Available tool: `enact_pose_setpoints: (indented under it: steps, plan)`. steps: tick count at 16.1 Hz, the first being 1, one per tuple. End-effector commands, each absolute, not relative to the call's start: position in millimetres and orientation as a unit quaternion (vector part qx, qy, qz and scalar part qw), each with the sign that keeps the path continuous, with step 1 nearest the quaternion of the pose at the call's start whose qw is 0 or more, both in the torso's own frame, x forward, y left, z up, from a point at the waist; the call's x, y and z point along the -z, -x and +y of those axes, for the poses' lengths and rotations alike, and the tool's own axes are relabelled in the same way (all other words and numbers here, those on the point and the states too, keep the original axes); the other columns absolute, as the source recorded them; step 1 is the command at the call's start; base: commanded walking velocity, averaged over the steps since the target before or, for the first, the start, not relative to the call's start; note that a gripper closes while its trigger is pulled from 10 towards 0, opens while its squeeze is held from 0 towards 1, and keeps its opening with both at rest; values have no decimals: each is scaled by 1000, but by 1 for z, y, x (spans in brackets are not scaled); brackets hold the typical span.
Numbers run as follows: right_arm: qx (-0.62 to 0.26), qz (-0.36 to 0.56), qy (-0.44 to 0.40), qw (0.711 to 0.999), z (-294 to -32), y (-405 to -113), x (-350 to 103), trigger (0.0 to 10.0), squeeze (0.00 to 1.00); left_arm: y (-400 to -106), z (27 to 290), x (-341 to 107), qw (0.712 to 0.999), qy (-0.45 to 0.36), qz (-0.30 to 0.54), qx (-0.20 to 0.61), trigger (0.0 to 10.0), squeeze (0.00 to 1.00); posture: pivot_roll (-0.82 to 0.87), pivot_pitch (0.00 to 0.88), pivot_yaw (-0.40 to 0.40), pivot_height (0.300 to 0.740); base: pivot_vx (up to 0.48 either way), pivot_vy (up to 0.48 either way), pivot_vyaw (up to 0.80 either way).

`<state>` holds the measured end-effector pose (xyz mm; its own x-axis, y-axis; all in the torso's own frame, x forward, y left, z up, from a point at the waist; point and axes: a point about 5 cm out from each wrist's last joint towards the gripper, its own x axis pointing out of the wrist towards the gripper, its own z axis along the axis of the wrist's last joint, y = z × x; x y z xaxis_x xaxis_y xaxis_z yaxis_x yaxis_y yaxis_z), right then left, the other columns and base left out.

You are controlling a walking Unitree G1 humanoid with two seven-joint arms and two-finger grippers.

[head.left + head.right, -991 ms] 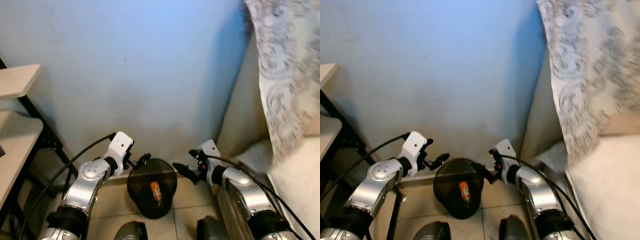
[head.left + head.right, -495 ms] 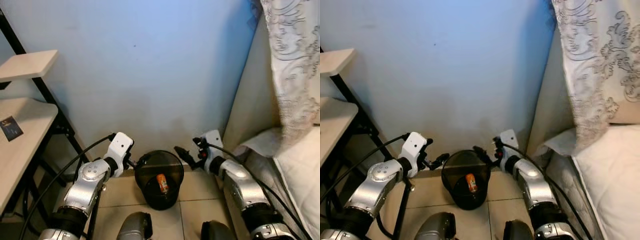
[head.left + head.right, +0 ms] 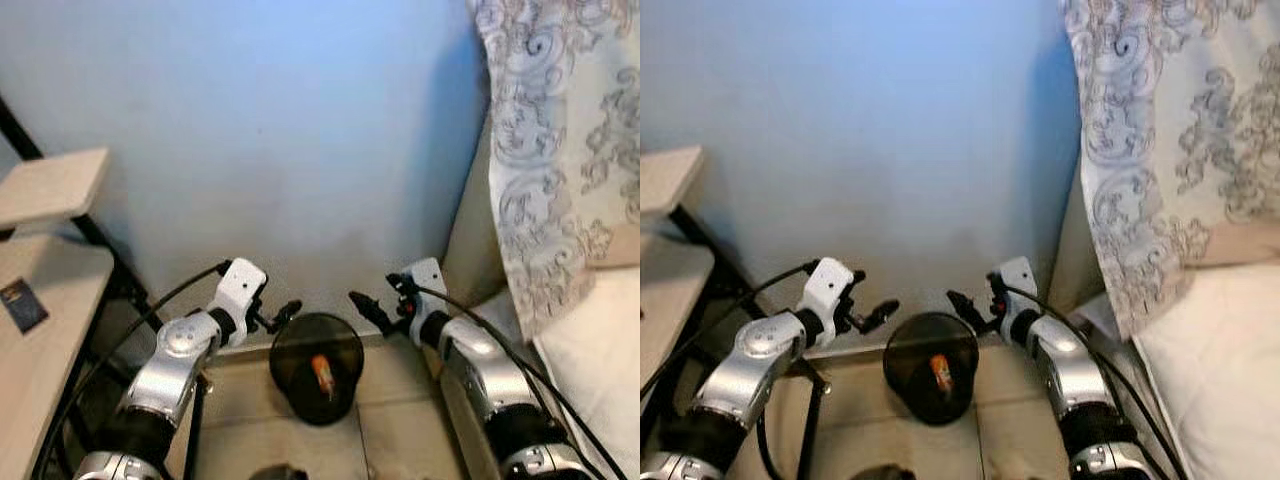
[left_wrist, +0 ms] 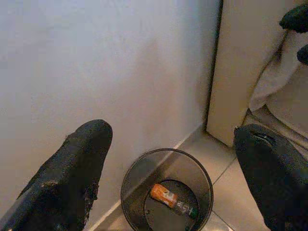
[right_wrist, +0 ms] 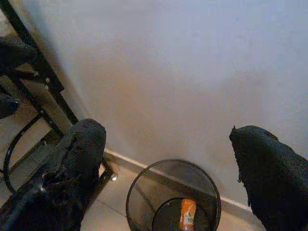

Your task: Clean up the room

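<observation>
Head views: a black wire-mesh wastebasket [image 3: 316, 365] is standing on the tiled floor [image 3: 240, 410] against the pale blue wall [image 3: 280, 150]. An orange-labelled bottle [image 3: 322, 374] is lying on its bottom, so that piece of rubbish appears binned; no other litter is showing here, so whatever is left of the clean-up is probably elsewhere in the room. The left gripper [image 3: 283, 313] is hovering at the basket's 10 o'clock, above the rim and not touching it. The right gripper [image 3: 367, 308] is hovering at its 2 o'clock, likewise apart. A wooden shelf unit [image 3: 50, 185] is sitting at 9 o'clock, a patterned curtain [image 3: 560, 150] and white bedding [image 3: 600, 370] at 3 o'clock.

Left wrist view: the fingers [image 4: 67, 183] are standing spread wide, carrying nothing, framing the wastebasket and bottle below.

Right wrist view: the fingers [image 5: 72, 168] are likewise spread wide and carrying nothing, over the same basket, with the shelf's black frame [image 5: 38, 86] to one side.
</observation>
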<state>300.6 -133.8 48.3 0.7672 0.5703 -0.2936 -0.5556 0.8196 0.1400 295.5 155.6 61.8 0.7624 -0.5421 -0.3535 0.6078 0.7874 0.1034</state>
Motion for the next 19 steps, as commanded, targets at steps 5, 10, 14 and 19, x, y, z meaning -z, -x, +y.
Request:
enact_pose_setpoints:
  steps: [5,10,14,19]
  plan:
    - [-313,145,-31,938,-130,-301,-52,10000,0,-300,161,-66,937,-111,150,296,10000,0,-41,0,107,740,0,0,-160]
    - [-319,139,-28,937,-130,-301,-54,10000,0,-301,161,-67,937,-112,148,295,10000,0,-40,0,106,740,0,0,-800]
    - [-322,142,-22,936,-129,-301,-53,10000,0,-301,160,-67,938,-110,147,294,10000,0,-39,0,103,740,0,0,-800]
    - [-311,134,-28,940,-130,-302,-54,10000,0,-301,159,-68,938,-108,146,295,10000,0,-40,0,101,740,0,0,-320]
